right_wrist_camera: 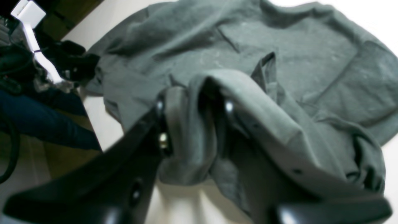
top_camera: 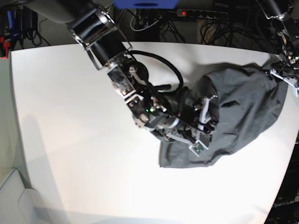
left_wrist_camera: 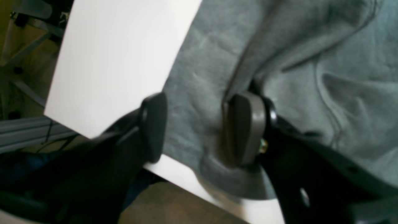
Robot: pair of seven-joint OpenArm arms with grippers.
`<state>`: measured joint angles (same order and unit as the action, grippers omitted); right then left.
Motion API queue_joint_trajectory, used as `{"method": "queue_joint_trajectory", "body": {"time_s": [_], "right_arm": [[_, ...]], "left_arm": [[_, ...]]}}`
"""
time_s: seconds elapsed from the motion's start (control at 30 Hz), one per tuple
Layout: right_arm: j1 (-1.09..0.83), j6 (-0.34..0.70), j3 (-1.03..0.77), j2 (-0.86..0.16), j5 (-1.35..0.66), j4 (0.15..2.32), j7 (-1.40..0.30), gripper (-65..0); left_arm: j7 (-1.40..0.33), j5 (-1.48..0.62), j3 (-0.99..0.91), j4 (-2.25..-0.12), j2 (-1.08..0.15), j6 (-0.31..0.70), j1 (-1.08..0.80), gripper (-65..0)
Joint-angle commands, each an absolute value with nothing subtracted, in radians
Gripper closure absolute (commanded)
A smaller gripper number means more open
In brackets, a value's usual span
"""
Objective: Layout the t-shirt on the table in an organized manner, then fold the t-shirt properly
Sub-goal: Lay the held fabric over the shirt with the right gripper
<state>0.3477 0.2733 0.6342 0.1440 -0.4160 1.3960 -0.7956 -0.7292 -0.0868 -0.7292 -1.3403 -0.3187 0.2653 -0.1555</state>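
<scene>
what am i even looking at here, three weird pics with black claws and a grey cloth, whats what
This is a robot with two arms working over a white table. The wide picture looks down on the whole table. The two close-ups come from cameras mounted on each wrist, so the black prongs you see are each arm's own tool.

The grey cloth is a t-shirt, lying crumpled on one side of the table.

The right tool has a fold of the shirt draped between its prongs; whether it is pinching or letting go is hard to tell. The left tool sits at the table's edge with prongs apart, one resting against the shirt's edge, not clamping it.
</scene>
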Motion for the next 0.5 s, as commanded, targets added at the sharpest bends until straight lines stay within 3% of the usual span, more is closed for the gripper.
{"method": "queue_joint_trajectory", "body": {"time_s": [0.0,0.27,0.47], "right_arm": [[0.364,0.285,0.636,0.157,-0.432,1.429,-0.742,-20.8],[0.318,0.278,0.634,0.151,-0.427,1.442,-0.596,-20.6],[0.202,0.277,0.573,0.053,-0.430,1.552,-0.499,-20.6]], "left_arm": [[-0.720,-0.084,-0.733,-1.359,-0.340,0.262,-0.154,-33.4],[-0.720,-0.084,-0.737,-1.359,-0.341,0.262,-0.165,-33.4],[-0.720,-0.084,-0.737,-1.359,-0.343,0.262,-0.165,-33.4]]}}
